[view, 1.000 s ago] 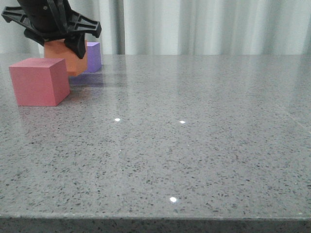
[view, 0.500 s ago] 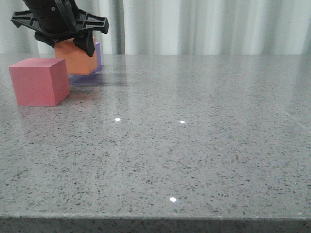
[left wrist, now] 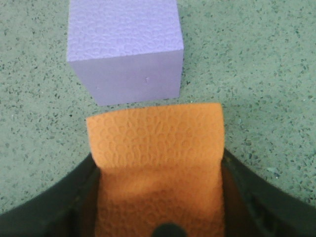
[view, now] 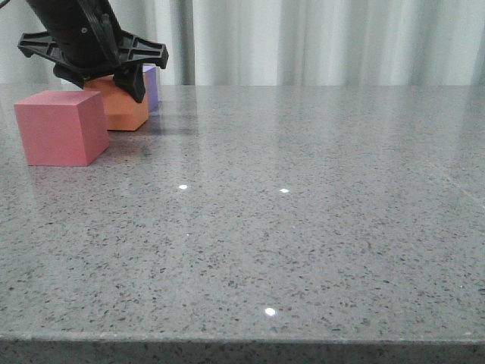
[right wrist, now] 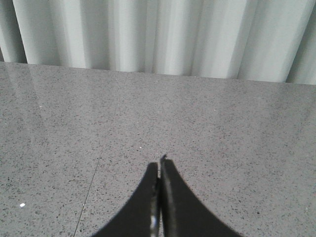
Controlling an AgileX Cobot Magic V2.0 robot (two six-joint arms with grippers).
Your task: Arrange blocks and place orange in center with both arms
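Far left at nine o'clock on the tabletop (view: 303, 227): pinkish-red cube (view: 59, 127). Just right, left gripper (view: 97, 57) clamped on the orange cube (view: 121, 106), apparently resting down, purple cube (view: 150, 85) just behind at twelve. Likely placing step; next, release and lift clear. Right gripper (right wrist: 159, 170) pressed together, holding nothing.

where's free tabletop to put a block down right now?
Bare: the whole table from the pinkish-red cube rightward, and forward to the near edge. Crowded: far-left corner, where the left gripper holds the orange cube close to the purple cube.
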